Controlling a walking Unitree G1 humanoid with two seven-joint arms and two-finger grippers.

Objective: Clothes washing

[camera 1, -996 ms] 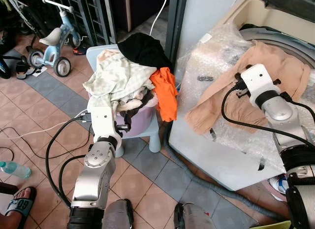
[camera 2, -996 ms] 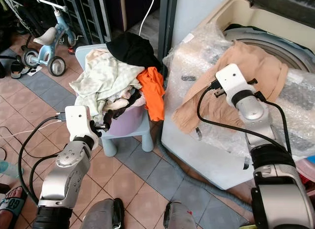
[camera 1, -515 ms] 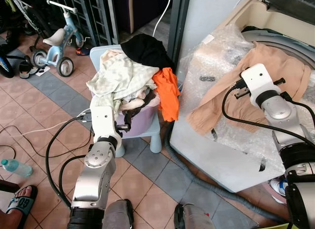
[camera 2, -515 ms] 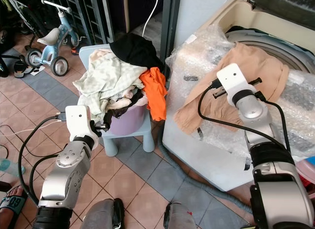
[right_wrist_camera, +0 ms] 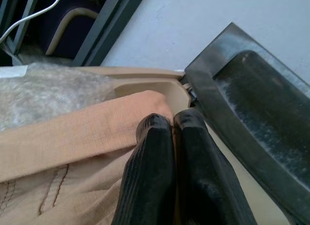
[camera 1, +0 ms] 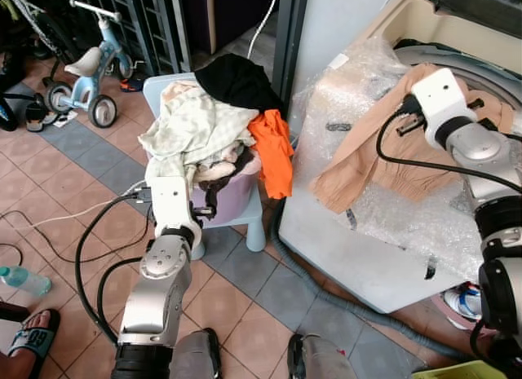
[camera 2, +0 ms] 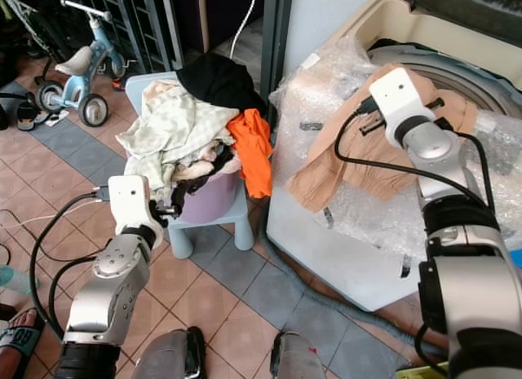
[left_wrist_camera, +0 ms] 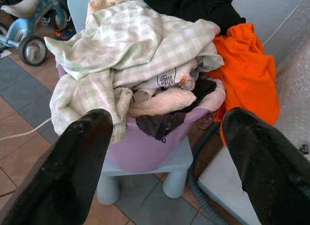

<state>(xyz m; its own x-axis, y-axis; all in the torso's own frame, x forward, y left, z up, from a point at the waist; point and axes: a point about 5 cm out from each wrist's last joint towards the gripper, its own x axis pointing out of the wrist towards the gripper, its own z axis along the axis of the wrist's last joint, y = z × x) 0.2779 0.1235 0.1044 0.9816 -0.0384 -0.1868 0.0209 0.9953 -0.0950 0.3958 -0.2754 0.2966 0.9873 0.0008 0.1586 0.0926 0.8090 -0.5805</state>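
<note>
My right gripper (right_wrist_camera: 172, 123) pinches the tan garment (camera 1: 383, 163) draped over the washing machine (camera 1: 391, 257) rim at right. My left gripper (left_wrist_camera: 164, 133) gapes wide before the purple laundry basket (left_wrist_camera: 140, 152).

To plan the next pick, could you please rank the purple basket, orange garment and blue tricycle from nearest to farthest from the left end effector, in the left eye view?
From the left end effector:
1. Purple basket, right in front of it, on the blue stool.
2. Orange garment, hanging off the pile's far right side.
3. Blue tricycle, farthest, back on the left.
</note>
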